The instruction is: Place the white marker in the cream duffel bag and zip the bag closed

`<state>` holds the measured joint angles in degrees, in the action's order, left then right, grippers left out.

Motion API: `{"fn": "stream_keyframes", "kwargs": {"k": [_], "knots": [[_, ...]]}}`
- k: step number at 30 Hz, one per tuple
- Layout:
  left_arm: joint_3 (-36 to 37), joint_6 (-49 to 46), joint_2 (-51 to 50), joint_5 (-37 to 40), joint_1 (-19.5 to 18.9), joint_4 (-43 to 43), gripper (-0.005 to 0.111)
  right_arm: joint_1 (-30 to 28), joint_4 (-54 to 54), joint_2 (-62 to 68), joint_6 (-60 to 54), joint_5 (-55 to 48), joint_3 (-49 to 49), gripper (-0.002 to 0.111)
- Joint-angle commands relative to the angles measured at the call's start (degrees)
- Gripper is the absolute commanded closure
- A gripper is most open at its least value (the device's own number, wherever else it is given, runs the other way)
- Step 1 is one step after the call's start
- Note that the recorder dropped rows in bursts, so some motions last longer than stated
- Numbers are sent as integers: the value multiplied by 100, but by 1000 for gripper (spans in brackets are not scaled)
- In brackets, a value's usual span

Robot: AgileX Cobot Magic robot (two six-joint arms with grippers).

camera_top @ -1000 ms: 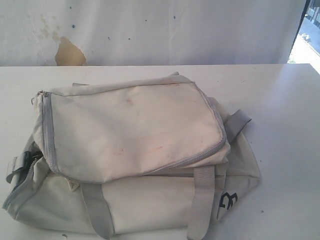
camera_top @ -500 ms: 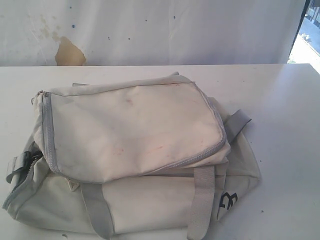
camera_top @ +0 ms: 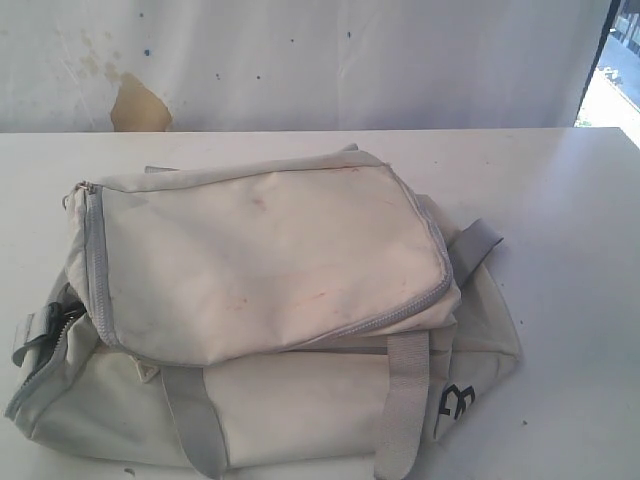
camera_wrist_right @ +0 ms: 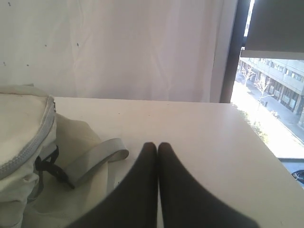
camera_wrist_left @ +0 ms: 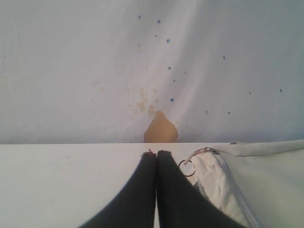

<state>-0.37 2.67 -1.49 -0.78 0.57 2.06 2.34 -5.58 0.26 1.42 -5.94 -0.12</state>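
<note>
**Cream duffel on the counter, both claws pressed together beside it**

Cream fabric fills most of the exterior view: the cream duffel bag [camera_top: 270,300] lies on its side on the white counter [camera_top: 560,200], near the front edge. The only marking we find is a dark logo [camera_top: 455,405] on the bag's right end. It is a curled, letter-like mark that we cannot read. Faint reddish stains cross the big top panel, which is edged by a grey zipper [camera_top: 98,270]. Two grey webbing straps [camera_top: 405,400] run down the front face. At the left end a dark gap [camera_top: 45,345] shows beside a second zipper track. We cannot tell where the white marker is; no view shows it.

We see the claws only from the wrist cameras. The left claw [camera_wrist_left: 156,154] is well above the counter, its two black fingers pressed together with nothing between them, aimed at the stained white backdrop with its tan patch [camera_wrist_left: 160,129]. It sits just beside the bag's end, where a metal ring pull [camera_wrist_left: 187,168] hangs from the zipper.

The right claw [camera_wrist_right: 154,146] is likewise high and level, its fingers pressed flat against each other and empty. It is close to the bag's other end, next to a looped grey strap [camera_wrist_right: 95,159] and a black buckle [camera_wrist_right: 46,165]. A window [camera_wrist_right: 270,90] with street buildings lies beyond the counter's edge.
</note>
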Motion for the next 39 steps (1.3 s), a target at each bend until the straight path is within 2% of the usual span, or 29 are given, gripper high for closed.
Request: {"fn": "stream_keyframes", "kwargs": {"k": [1,39], "knots": [[37,14,-27,-1,15,-30,107,-13,120,-26,-265,-39,12,108],[37,14,-27,-1,15,-30,107,-13,148,-26,-207,-28,12,108]]}}
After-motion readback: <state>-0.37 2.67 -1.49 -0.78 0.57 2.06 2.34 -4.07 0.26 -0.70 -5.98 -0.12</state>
